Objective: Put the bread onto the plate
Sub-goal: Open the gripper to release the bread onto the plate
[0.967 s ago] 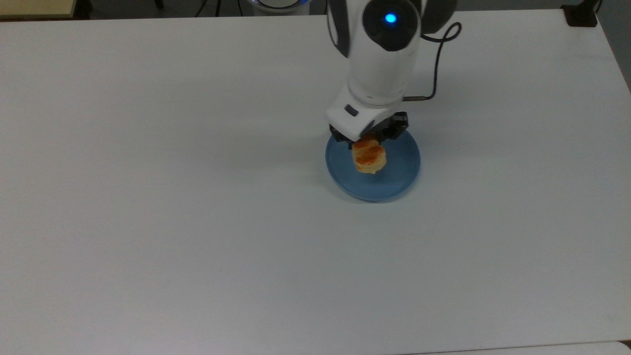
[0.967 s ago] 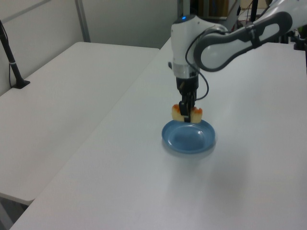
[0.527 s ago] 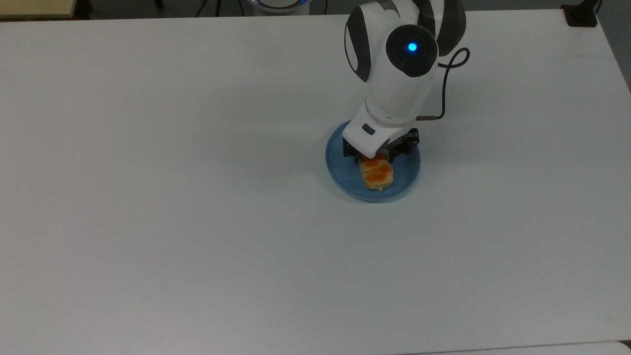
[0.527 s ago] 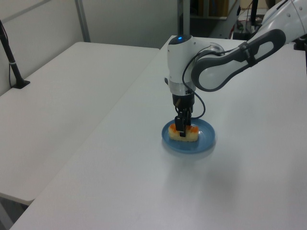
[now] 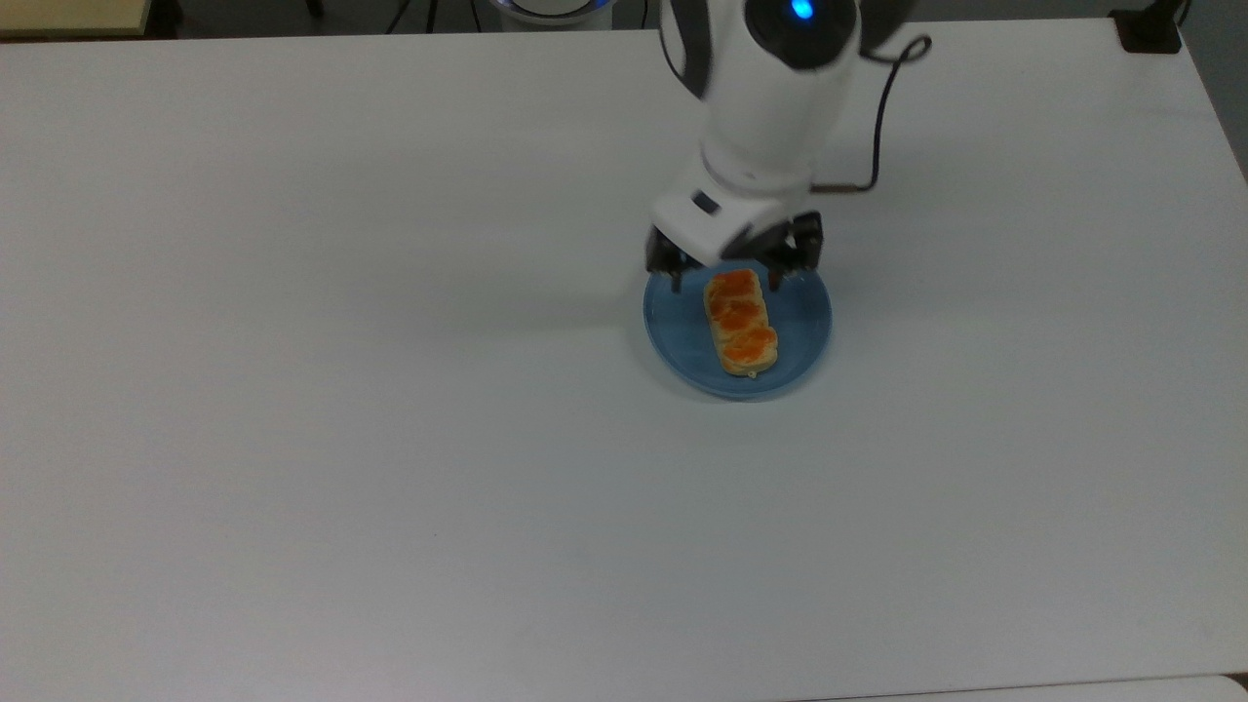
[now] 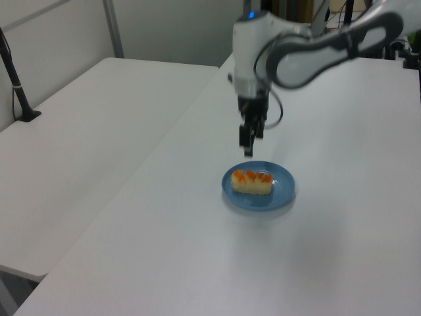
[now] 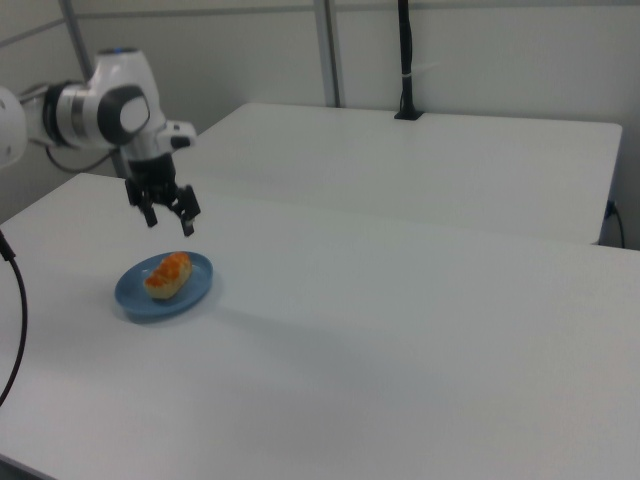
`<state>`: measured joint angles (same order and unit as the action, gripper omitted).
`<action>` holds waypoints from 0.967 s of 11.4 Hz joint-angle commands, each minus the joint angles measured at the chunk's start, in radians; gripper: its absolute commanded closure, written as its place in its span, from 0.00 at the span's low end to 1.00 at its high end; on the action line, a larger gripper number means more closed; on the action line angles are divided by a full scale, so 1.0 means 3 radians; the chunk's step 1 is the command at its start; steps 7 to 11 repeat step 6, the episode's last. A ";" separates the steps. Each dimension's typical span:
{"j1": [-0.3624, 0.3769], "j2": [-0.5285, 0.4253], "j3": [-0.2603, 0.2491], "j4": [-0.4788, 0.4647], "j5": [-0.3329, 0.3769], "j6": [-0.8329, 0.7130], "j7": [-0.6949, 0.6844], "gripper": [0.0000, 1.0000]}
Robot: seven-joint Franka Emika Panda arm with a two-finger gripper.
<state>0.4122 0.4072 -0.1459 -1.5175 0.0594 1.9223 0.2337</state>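
The bread (image 5: pixel 741 323), a pale-yellow loaf with three orange-brown bumps, lies flat inside the round blue plate (image 5: pixel 804 336). Both also show in the left view, bread (image 6: pixel 252 182) on plate (image 6: pixel 283 191), and in the right view, bread (image 7: pixel 168 275) on plate (image 7: pixel 196 288). My gripper (image 5: pixel 726 276) hangs open above the plate's far side, clear of the bread, with nothing between its fingers. It appears lifted in the left view (image 6: pixel 248 146) and in the right view (image 7: pixel 168 220).
The white table (image 5: pixel 390 439) spreads wide around the plate. A second white table (image 6: pixel 85 131) stands beside it across a narrow gap. A black post base (image 5: pixel 1149 29) sits at the top view's far right corner. A dark cable (image 5: pixel 882 107) loops off the arm.
The gripper lowered the bread onto the plate, opened, and has risen away. The bread now lies free on the plate.
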 commanded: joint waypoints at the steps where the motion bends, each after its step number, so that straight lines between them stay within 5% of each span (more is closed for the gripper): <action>1: -0.0789 -0.0763 0.0424 -0.0132 -0.0228 -0.0785 0.0029 0.00; 6: -0.1419 -0.0953 0.0446 -0.0127 -0.0336 -0.1029 -0.0399 0.00; 11: -0.1419 -0.0953 0.0446 -0.0127 -0.0336 -0.1029 -0.0399 0.00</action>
